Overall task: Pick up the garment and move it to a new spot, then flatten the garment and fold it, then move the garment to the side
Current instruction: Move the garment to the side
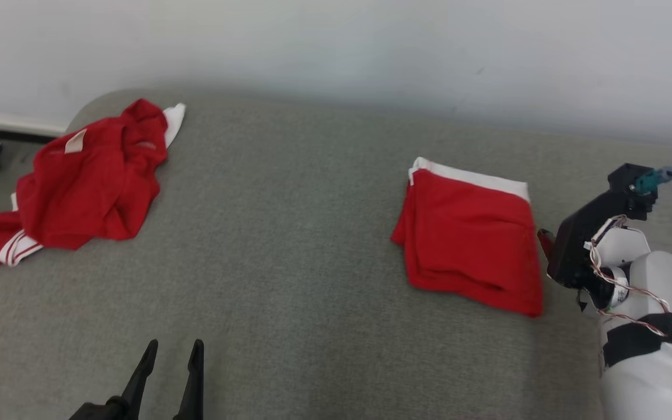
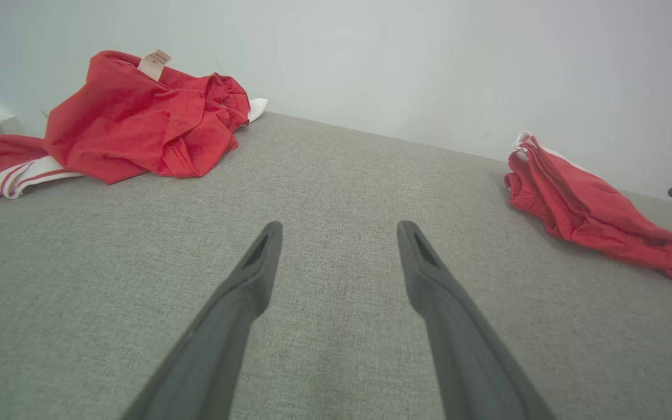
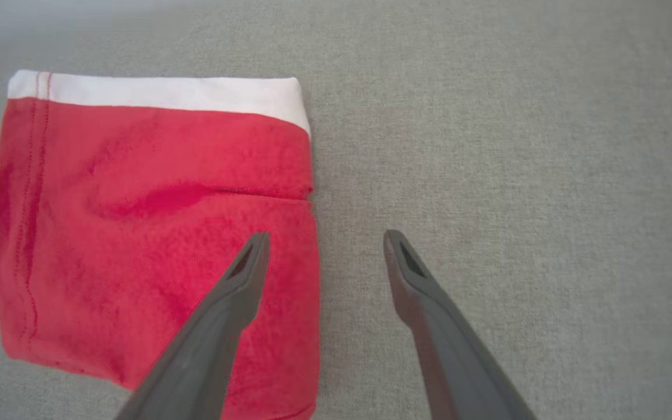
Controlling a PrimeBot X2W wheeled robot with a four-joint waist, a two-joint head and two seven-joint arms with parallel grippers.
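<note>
**Operator:** Report the left side of the work area.

**Technician:** The crumpled garment [image 1: 88, 181] lies in a red heap well ahead of the left gripper [image 1: 172, 350] and off to its left; white striped trim shows at the heap's left end; a pale label [image 2: 155, 63] stands on top. It lies well apart from the fingers.

**Operator:** State of that claw?

**Technician:** Fingers spread wide, with nothing between them; bare grey upholstery [image 1: 289, 262] shows in the gap. The wrist view shows the fingers low over the surface; contact cannot be determined.

**Operator:** Proceed rightward.

**Technician:** The folded garment [image 1: 470, 233] lies ahead and far to the right of the left gripper, close beside the other arm. It is a flat red rectangle; its white band [image 3: 155, 93] runs along the edge farthest from the right gripper [image 3: 324, 239].

**Operator:** State of the right claw?

**Technician:** Fingers spread, gripping nothing. In its wrist view the left fingertip [image 3: 254, 245] lies over the red cloth just inside the near right edge; the right fingertip lies over bare upholstery; the garment's right edge runs between the two. Most of the garment sits ahead and to the left of this claw. Whether the left fingertip touches the cloth cannot be determined.
</note>
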